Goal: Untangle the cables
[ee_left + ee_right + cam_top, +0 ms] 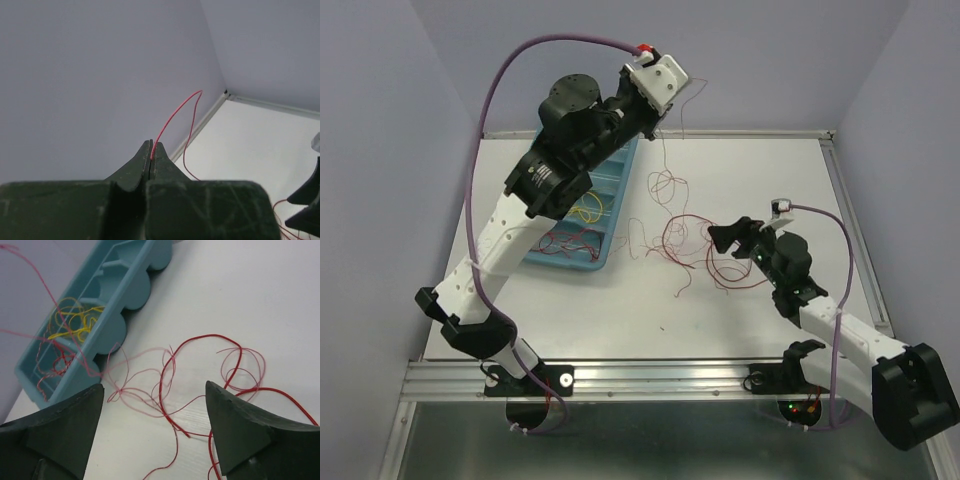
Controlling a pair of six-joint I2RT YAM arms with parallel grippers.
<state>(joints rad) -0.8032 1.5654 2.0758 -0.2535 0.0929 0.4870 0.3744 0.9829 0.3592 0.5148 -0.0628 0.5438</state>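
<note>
A loose tangle of thin red wires (672, 236) lies on the white table (740, 170), also seen in the right wrist view (172, 385). More red wires (560, 242) and yellow wires (588, 209) lie in a blue tray (616, 205); the right wrist view shows the yellow ones (75, 322) there too. My left gripper (665, 112) is raised high at the back, shut on one red wire (172, 117) that hangs down to the tangle. My right gripper (740, 238) is open just above the tangle's right side, nothing between its fingers (240, 430).
The blue tray (107, 295) has several compartments and sits left of centre under the left arm. Lilac walls (100, 75) enclose the table on three sides. A metal rail (650, 378) runs along the near edge.
</note>
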